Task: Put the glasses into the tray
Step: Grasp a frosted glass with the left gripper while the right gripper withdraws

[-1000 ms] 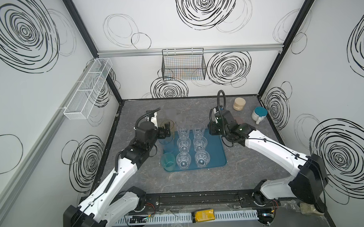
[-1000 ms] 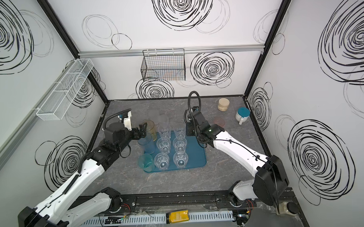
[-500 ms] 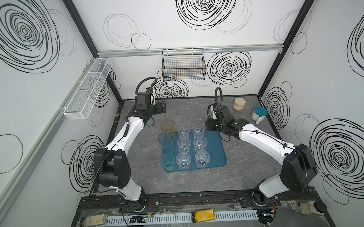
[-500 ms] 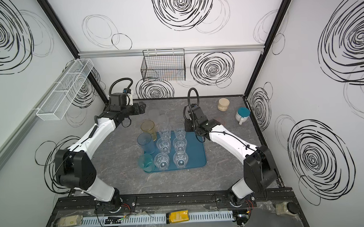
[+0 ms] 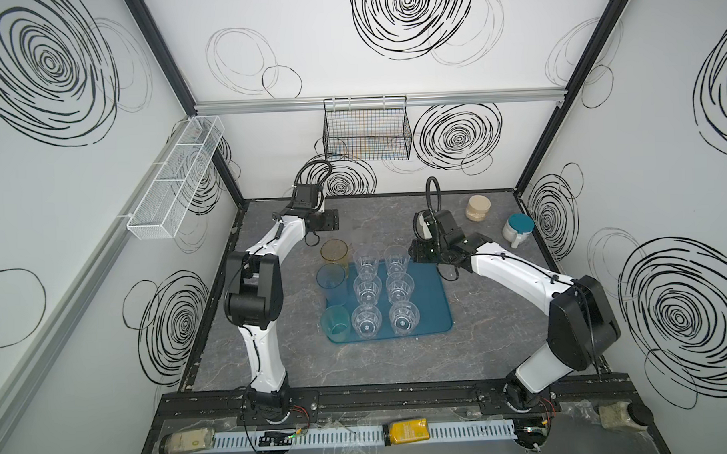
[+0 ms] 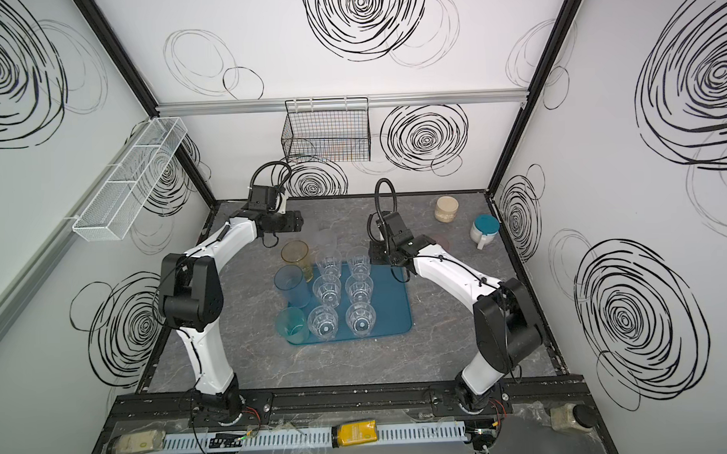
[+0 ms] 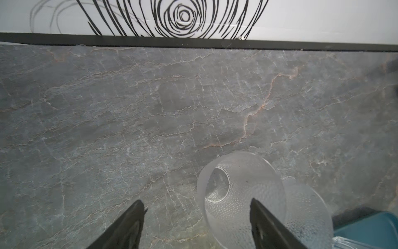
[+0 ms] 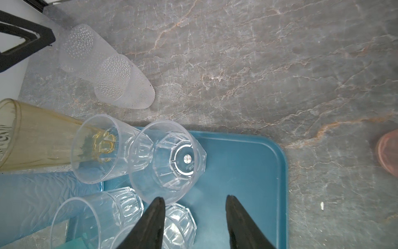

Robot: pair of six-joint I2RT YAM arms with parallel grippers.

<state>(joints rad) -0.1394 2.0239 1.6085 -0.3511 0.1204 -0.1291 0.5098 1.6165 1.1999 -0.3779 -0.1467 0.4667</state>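
My left pincer [image 7: 196, 200] stands wide and empty over the worktop [image 7: 150, 97] at the back. One of its fingers overlaps the rim of the frosted glass [image 7: 237, 187], and the second frosted glass [image 7: 308, 207] is right beside that one. My right pincer [image 8: 195, 197] is partly spread, holding nothing, over the tray [image 8: 247, 172], with one finger just beside the nearest of the clear glasses [image 8: 165, 159].

These tumblers look thin, light and slick, so I expect them to tip or skid at a nudge. I would straddle the wall a little below the rim and close gently.

- **Clear faceted:** six, in two rows of three on the tray.
- **Teal glass [image 5: 334, 320]:** one, at the tray's near left corner.
- **Blue glass [image 5: 331, 277] and amber glass [image 5: 334, 250]:** one each, along the left edge. I cannot tell whether they stand inside the rim.
- **Frosted:** two, on the worktop beyond the tray's far edge.
- **Pink glass [image 8: 387, 151]:** one, off the tray, with only its edge showing.
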